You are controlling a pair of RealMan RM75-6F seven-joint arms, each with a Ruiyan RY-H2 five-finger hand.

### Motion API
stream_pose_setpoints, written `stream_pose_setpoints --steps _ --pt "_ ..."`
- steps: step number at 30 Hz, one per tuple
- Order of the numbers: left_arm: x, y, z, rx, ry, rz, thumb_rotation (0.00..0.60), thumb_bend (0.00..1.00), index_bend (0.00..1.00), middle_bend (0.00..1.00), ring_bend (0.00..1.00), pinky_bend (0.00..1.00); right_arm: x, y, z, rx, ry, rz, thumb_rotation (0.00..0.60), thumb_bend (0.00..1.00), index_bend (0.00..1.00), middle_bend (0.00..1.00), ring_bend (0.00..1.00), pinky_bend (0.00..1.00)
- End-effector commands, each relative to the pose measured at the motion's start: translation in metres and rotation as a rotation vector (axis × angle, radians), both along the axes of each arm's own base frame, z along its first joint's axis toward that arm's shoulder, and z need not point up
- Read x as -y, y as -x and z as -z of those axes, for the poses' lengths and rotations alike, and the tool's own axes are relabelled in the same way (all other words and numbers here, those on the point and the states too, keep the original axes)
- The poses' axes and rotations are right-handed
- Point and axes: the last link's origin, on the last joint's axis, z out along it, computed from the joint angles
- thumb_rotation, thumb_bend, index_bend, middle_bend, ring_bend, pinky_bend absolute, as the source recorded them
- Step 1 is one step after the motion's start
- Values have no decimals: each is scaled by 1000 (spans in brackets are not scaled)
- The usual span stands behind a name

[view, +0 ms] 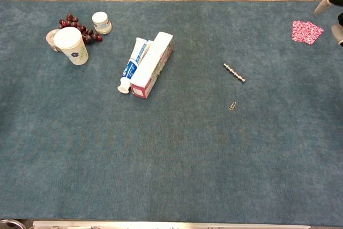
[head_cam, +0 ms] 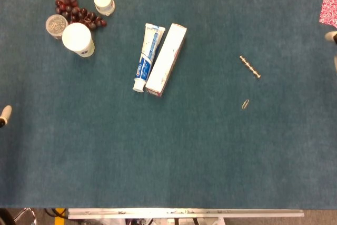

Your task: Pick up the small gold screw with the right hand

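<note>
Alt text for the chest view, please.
A small gold screw lies untouched on a teal table, a paper clip just nearer the camera. The right hand shows only at the far right edge; toothpaste tube and box lie left.

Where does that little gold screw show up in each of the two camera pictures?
Head view: the gold screw lies right of centre, in the upper half, slanting down to the right.
Chest view: the same screw lies right of centre, upper half.
Shared landmark: the small paper clip lies just below it in both.
</note>
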Motion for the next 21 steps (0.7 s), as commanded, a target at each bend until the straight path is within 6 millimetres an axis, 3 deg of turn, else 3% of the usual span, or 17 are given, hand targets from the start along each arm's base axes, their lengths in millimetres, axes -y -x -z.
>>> stream_pose_setpoints --steps 1,10,21 --pt "0 1 0 1 -1 -3 600 264 38 123 153 91 16 -11 21 -31 -96 43 600 681 263 959 1000 999" --pt "0 3 3 9 18 -5 600 264 38 123 153 91 45 -24 70 11 -272 148 600 683 262 1000 1000 1000" --pt "4 9 6 14 33 -20 600 264 38 123 153 91 61 -41 117 -12 -370 197 600 456 263 1000 1000 1000"
